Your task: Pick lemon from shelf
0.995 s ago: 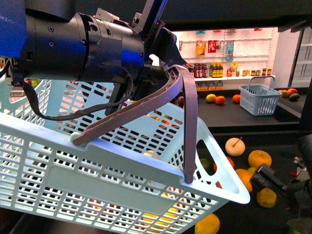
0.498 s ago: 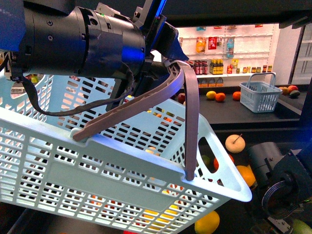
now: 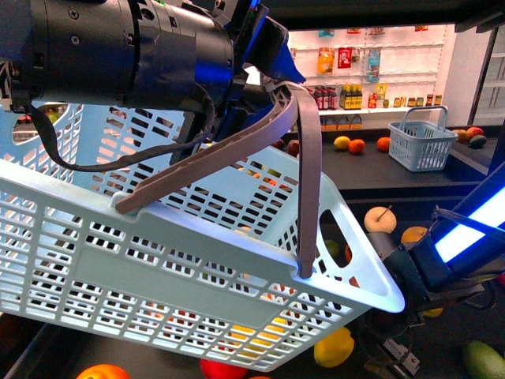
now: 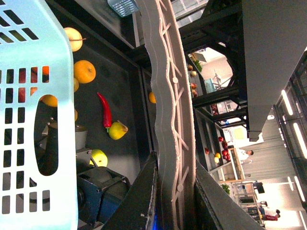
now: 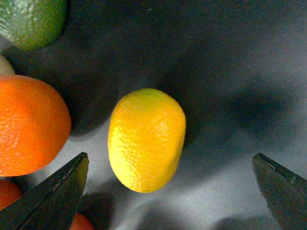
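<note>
We are looking at the lemon (image 5: pixel 147 140), which is lying on its side on the dark tray of the shelf (image 5: pixel 230 72) and touching nothing. We are judging it light and firm enough to take a solid squeeze. Its rounded, waxy-looking skin is probably slippery, so we are favouring a hold across its narrow middle rather than over its tapered ends.

An orange (image 5: pixel 29 124) is sitting just beside the lemon, with a thin gap between them. A green pebbly fruit (image 5: pixel 31 19) is lying farther from the lemon, past the orange.

The right gripper (image 5: pixel 170 165) is hanging over the lemon with its 2 fingers spread much wider than the lemon's middle, gripping and touching nothing. The finger on the orange's side is looking likely to brush the orange.

Above the lemon, the left gripper (image 4: pixel 175 201) is clamping the handle (image 3: pixel 312 158) of a white plastic basket (image 3: pixel 158 268).
</note>
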`<state>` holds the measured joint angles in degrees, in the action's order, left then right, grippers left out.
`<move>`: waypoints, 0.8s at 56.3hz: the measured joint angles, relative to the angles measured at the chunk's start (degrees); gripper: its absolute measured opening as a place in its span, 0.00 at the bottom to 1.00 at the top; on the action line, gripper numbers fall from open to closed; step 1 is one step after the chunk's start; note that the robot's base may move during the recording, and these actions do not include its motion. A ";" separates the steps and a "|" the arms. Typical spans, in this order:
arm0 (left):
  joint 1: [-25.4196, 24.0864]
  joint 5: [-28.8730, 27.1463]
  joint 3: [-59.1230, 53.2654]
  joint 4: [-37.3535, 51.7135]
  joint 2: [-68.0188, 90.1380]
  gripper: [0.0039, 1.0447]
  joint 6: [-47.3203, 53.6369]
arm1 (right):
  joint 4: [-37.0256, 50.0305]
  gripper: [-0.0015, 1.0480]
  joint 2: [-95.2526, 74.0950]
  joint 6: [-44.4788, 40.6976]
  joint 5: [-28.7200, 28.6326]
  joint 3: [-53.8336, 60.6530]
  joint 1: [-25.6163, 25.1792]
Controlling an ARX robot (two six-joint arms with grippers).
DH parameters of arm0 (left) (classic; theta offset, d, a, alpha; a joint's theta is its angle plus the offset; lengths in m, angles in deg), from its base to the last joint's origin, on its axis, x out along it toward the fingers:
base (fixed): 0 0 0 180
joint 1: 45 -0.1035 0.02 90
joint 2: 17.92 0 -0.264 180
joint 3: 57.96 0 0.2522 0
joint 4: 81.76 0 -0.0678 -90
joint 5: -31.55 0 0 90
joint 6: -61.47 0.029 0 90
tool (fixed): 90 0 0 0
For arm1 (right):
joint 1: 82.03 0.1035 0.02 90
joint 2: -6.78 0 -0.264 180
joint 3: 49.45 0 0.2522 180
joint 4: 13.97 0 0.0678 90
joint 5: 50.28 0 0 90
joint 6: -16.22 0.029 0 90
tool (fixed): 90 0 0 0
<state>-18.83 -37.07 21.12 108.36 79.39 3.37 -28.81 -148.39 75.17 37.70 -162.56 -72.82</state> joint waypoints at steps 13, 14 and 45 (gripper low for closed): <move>0.00 -0.26 0.00 0.00 0.00 0.12 0.15 | -2.80 0.98 -3.91 0.15 0.37 -5.22 1.29; -0.02 -0.26 0.00 0.00 0.00 0.12 0.22 | -3.13 0.98 -4.37 0.17 0.48 -5.79 1.40; -0.09 -0.50 0.00 0.00 0.00 0.12 0.83 | -8.52 0.66 -11.08 -2.34 4.52 -16.61 2.12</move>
<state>-18.92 -37.57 21.12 108.36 79.39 4.20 -37.33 -159.47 72.84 42.22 -179.17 -70.70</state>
